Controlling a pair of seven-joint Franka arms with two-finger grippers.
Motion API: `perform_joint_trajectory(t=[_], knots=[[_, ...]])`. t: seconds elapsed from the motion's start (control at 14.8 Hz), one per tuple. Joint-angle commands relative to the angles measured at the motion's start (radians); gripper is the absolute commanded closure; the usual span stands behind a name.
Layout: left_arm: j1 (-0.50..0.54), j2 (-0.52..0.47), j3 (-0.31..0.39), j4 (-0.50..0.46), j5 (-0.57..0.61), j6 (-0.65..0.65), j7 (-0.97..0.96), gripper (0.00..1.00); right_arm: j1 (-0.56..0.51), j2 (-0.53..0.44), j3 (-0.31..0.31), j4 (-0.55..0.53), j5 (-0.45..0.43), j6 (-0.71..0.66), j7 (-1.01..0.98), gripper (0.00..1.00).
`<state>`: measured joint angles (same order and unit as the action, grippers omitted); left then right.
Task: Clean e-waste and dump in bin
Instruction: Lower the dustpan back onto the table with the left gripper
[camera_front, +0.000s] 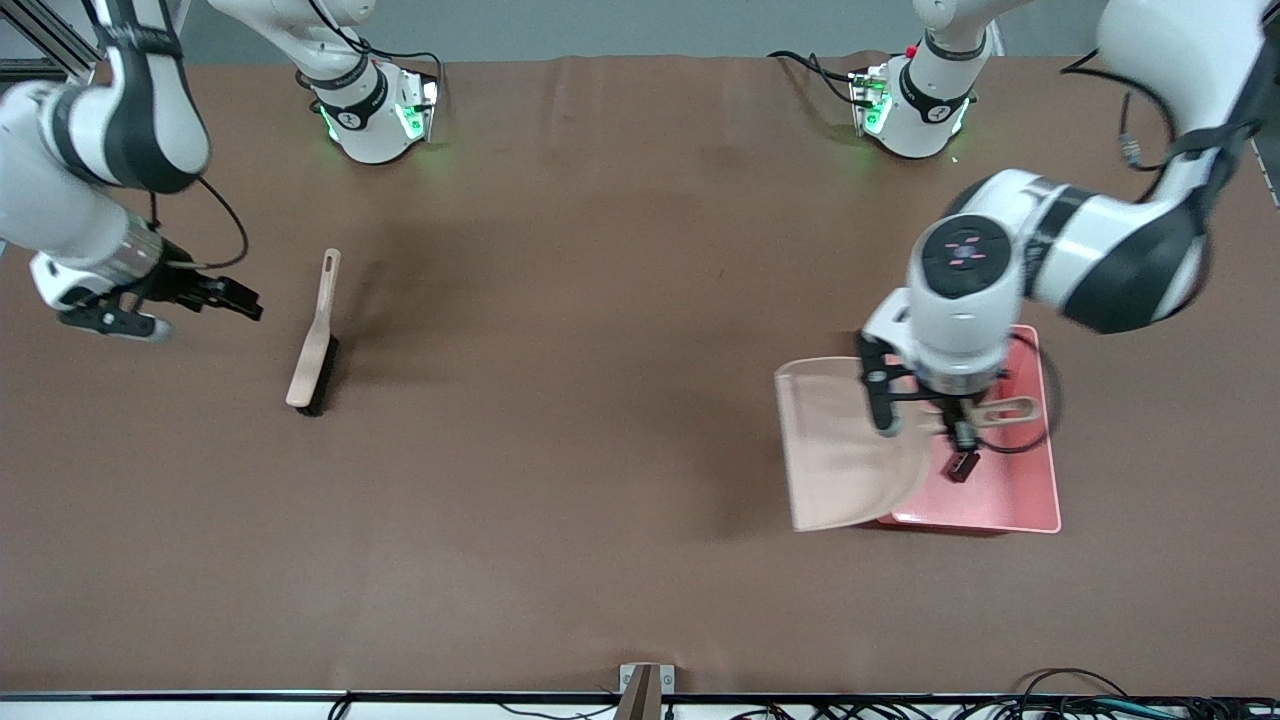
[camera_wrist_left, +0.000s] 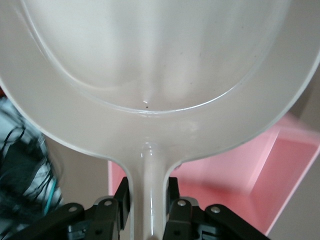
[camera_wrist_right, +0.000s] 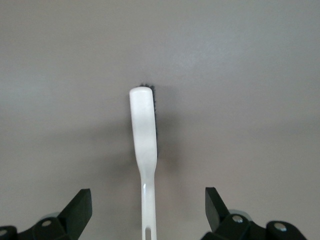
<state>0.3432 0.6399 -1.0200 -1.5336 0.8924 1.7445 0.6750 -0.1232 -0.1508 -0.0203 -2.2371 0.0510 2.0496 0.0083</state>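
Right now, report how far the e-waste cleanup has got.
Sweeping looks finished: the brush lies on the table, the right gripper open beside it. In hand: the left gripper, shut on the dustpan handle, holds it over the pink bin. The pan looks nearly empty. Left: set the dustpan down.

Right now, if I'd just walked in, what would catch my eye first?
The left gripper clamps a beige dustpan by its handle, held over the pink bin. Toward the right arm's end of the table, a brush lies flat, with the open right gripper beside it.
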Motion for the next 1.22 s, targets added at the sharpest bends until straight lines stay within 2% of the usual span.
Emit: perform_joint_trajectory(t=[0.0, 0.2, 0.41, 0.54, 0.81, 1.01, 1.15], knots=[[-0.114, 0.131, 0.017, 0.087, -0.004, -0.006, -0.125, 0.92, -0.022, -0.038, 0.016, 0.169, -0.013, -0.223, -0.007, 0.0], [-0.292, 0.142, 0.174, 0.087, -0.006, -0.002, -0.167, 0.92, -0.024, -0.062, 0.016, 0.295, -0.013, -0.359, -0.005, 0.0], [-0.395, 0.153, 0.273, 0.087, -0.007, 0.036, -0.15, 0.91, -0.024, -0.075, 0.016, 0.407, -0.014, -0.451, -0.007, 0.0], [-0.398, 0.178, 0.276, 0.086, -0.001, 0.072, -0.115, 0.91, -0.026, -0.052, 0.016, 0.499, -0.016, -0.463, -0.005, 0.0], [-0.398, 0.216, 0.278, 0.086, -0.003, 0.119, -0.017, 0.91, -0.015, 0.065, 0.022, 0.632, -0.037, -0.525, 0.005, 0.0], [-0.398, 0.237, 0.278, 0.086, -0.007, 0.122, -0.012, 0.91, 0.002, 0.158, 0.025, 0.763, -0.111, -0.557, 0.007, 0.0], [-0.397, 0.245, 0.278, 0.086, -0.009, 0.132, -0.015, 0.9, 0.005, 0.177, 0.025, 0.781, -0.152, -0.559, -0.002, 0.0]])
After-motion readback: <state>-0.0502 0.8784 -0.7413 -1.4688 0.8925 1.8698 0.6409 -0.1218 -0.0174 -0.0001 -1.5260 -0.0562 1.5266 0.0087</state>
